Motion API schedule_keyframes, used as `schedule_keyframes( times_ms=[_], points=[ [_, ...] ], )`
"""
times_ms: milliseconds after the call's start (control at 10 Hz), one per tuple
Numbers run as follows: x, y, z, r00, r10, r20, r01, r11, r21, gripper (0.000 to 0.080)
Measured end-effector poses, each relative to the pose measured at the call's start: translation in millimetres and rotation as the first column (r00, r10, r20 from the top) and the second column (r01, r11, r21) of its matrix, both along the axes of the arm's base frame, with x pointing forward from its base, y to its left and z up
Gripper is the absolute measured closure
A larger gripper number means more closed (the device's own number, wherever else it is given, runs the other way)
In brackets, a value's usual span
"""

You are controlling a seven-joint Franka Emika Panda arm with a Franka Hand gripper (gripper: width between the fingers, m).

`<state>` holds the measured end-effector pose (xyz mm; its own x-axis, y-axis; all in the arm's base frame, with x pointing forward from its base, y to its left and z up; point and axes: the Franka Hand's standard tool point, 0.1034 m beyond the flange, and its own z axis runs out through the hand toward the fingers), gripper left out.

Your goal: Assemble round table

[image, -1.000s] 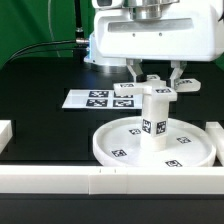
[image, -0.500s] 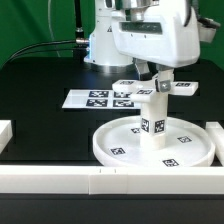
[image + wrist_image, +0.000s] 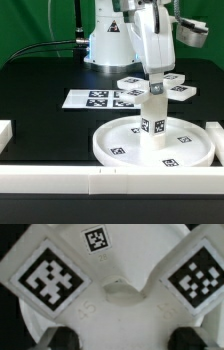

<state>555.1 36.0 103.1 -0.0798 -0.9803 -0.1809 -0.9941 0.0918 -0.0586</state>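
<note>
The fingers (image 3: 60, 337) are holding the foot (image 3: 178, 91), which is sitting atop the leg (image 3: 152, 118) in the disc (image 3: 112, 145), at 5 o'clock on the bench (image 3: 40, 115). Best turning it level, pressing lightly, so the leg isn't tipping.

The arm (image 3: 108, 22) is presenting smooth, glossy white shells with rounded shoulders. Darker grey bands are showing where one shell is meeting the next near the wrist, and its broad white base (image 3: 100, 52) is standing upright like a column. The tool (image 3: 156, 84) is wearing the same white casing, narrowing toward its tip, with a grey housing (image 3: 192, 30) jutting out beside it. In the wrist view its two fingers (image 3: 62, 336) are appearing as dark, rounded, blurred stubs, and any screws or markings are proving too small to make out.
</note>
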Motion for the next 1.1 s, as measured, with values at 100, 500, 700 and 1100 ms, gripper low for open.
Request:
schedule_keyframes(
  times_ms=[100,500,700,1100],
  points=[
    [0.2,0.4,-0.1,0.996,-0.089,-0.017,0.089,0.996,0.005,0.0360],
    [2.0,-2.5,1.4,0.946,-0.320,-0.059,0.322,0.946,0.025,0.0360],
    [2.8,-1.1,1.1,0.939,-0.339,-0.057,0.341,0.940,0.029,0.0264],
    [8.5,2.7,29.9,0.980,-0.201,-0.006,0.201,0.978,0.053,0.0155]
  ],
)
